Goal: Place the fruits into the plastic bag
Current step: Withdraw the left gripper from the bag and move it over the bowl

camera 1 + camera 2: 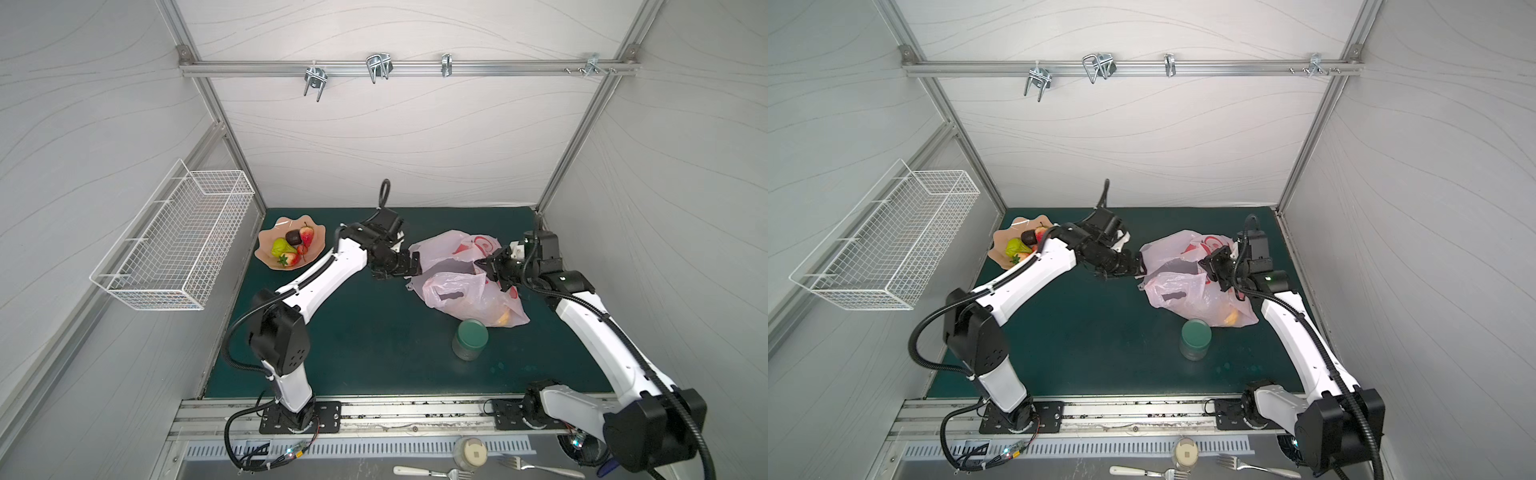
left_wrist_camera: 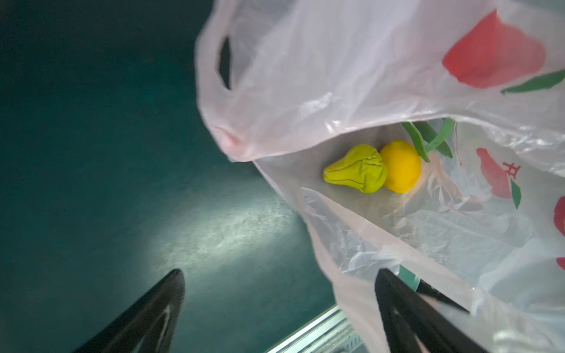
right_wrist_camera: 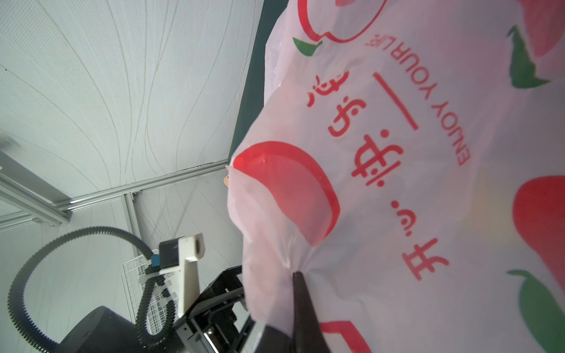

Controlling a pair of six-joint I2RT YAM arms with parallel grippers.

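Translucent pink plastic bag (image 1: 457,291) is lying just before the wide-spread, empty left gripper (image 2: 279,275); right gripper (image 3: 297,275) is pinching its film

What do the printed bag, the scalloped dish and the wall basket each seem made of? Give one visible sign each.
The plastic bag looks like thin glossy film: crinkled, translucent. The scalloped dish may be glossy plastic or glazed ceramic: its surface shines. The wire basket is probably white-coated metal: an open grid.
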